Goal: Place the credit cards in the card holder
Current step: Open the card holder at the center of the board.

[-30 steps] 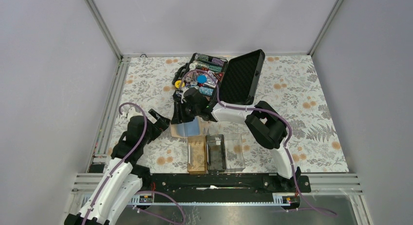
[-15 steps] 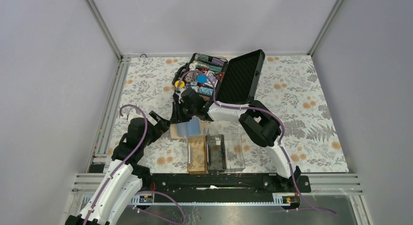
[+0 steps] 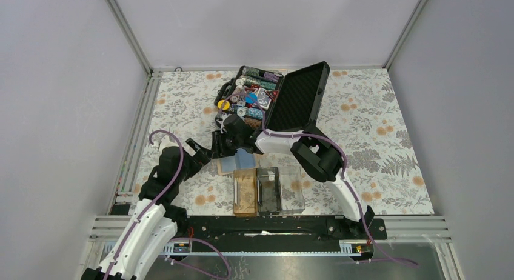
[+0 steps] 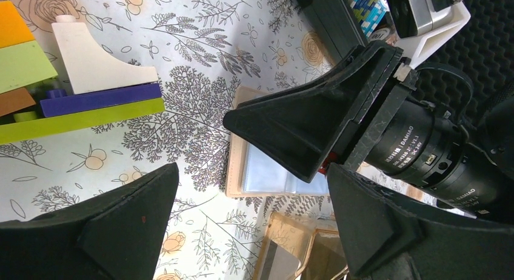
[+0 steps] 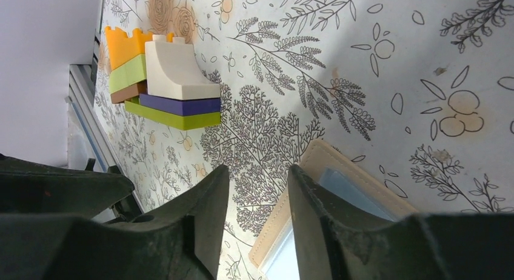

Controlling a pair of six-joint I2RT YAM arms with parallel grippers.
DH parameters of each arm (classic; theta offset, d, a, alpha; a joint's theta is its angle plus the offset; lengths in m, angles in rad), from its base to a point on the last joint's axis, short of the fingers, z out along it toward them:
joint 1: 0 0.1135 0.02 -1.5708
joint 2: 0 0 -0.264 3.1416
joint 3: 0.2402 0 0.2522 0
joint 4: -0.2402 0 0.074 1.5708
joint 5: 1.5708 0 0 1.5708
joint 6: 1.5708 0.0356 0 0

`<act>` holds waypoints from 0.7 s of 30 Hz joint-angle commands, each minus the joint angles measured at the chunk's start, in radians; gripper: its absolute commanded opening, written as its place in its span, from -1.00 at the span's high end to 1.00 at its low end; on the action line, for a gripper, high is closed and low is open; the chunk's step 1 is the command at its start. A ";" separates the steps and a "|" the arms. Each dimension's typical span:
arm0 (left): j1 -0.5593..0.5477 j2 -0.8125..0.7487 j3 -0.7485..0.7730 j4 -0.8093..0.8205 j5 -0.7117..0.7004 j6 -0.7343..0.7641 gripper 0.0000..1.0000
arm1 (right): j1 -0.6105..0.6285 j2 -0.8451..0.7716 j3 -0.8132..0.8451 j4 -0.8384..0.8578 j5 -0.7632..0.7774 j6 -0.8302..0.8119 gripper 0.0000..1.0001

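Observation:
The card holder (image 3: 291, 194), a low clear tray with brown, dark and clear compartments, sits near the table's front edge. In the left wrist view its brown compartment (image 4: 283, 222) holds a credit card (image 4: 279, 263) with a dark stripe. My right gripper (image 3: 222, 145) hangs low just behind it. Its jaws (image 5: 257, 177) are open part way over the left edge of a beige sleeve (image 5: 315, 165) with pale blue pockets, and nothing is between them. My left gripper (image 4: 254, 231) is wide open and empty, left of the sleeve (image 4: 267, 177).
An open black chip case (image 3: 273, 95) full of coloured chips stands behind the right gripper, its lid raised. A stack of toy blocks (image 5: 163, 80) in orange, green, white and purple lies on the floral cloth to the left, also in the left wrist view (image 4: 73, 92).
The right arm's elbow has swung left and its gripper has come down lower over the sleeve. The left arm has barely moved.

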 commanded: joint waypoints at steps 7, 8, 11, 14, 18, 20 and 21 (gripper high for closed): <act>0.008 -0.021 0.080 -0.013 0.032 0.044 -0.97 | -0.026 -0.137 0.089 -0.091 -0.005 -0.090 -0.15; 0.009 -0.018 0.092 -0.022 0.036 0.055 -0.98 | -0.038 -0.157 0.091 -0.108 -0.004 -0.108 -0.16; 0.014 -0.003 0.131 -0.052 0.049 0.080 -0.97 | -0.061 -0.229 0.075 -0.169 0.013 -0.158 -0.30; 0.018 0.020 0.172 -0.078 0.053 0.107 -0.97 | -0.080 -0.326 0.011 -0.176 0.055 -0.201 -0.36; 0.029 0.053 0.250 -0.123 0.046 0.164 -0.97 | -0.098 -0.456 -0.048 -0.244 0.171 -0.267 -0.75; 0.037 0.072 0.294 -0.154 0.033 0.197 -0.97 | -0.098 -0.515 -0.067 -0.303 0.258 -0.332 -0.97; 0.040 0.078 0.315 -0.169 0.029 0.212 -0.97 | -0.099 -0.546 -0.085 -0.315 0.304 -0.362 -0.99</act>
